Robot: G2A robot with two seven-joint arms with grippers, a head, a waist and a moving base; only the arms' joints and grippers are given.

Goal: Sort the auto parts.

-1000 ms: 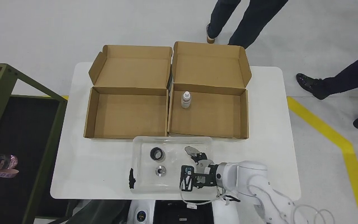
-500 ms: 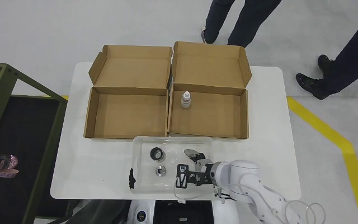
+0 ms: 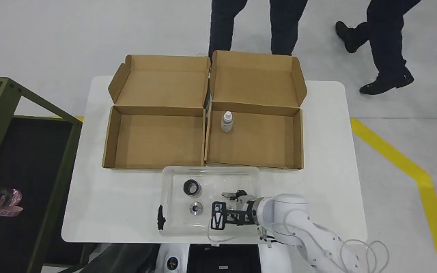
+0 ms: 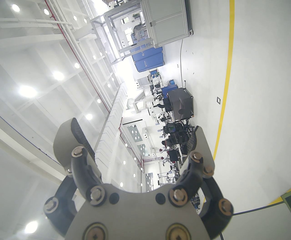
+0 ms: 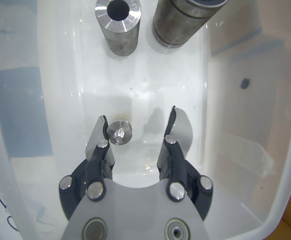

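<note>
Shiny round metal stud (image 5: 119,135) sits between spread right jaws.

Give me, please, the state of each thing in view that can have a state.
Left box, open, lid folded back.
Right box, open, bottle inside.
Bottle, upright, capped.
Clear bin, lidless, three metal parts inside.
Larger cylinder, standing on end.
Smaller cylinder, standing on end.
Small metal part, ungripped, between the fingers.
Right gripper, open, inside the bin.
Left gripper, open, holding nothing.
</note>
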